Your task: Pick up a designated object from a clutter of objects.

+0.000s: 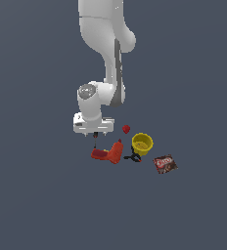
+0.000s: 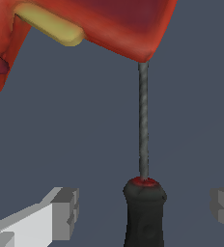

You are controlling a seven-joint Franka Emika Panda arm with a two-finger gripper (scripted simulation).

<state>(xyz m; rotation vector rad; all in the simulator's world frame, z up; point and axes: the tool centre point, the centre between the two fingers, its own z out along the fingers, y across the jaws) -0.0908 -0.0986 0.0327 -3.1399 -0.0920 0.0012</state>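
Observation:
The screwdriver (image 2: 144, 212) lies on the floor, black handle with a red collar between my fingers, slim dark shaft running under the red-orange drill-shaped tool (image 2: 85, 24). My gripper (image 2: 145, 210) is open, one finger (image 2: 65, 212) on each side of the handle, apart from it. In the exterior view the gripper (image 1: 95, 134) hangs just above the screwdriver (image 1: 95, 142), of which only a short piece shows beside the drill-shaped tool (image 1: 110, 153).
On the exterior view's right of the drill-shaped tool lie a small red fruit (image 1: 126, 129), a yellow cup (image 1: 142, 143), a black-orange clamp (image 1: 133, 156) and a dark brown packet (image 1: 165, 164). Everything rests on a plain grey floor.

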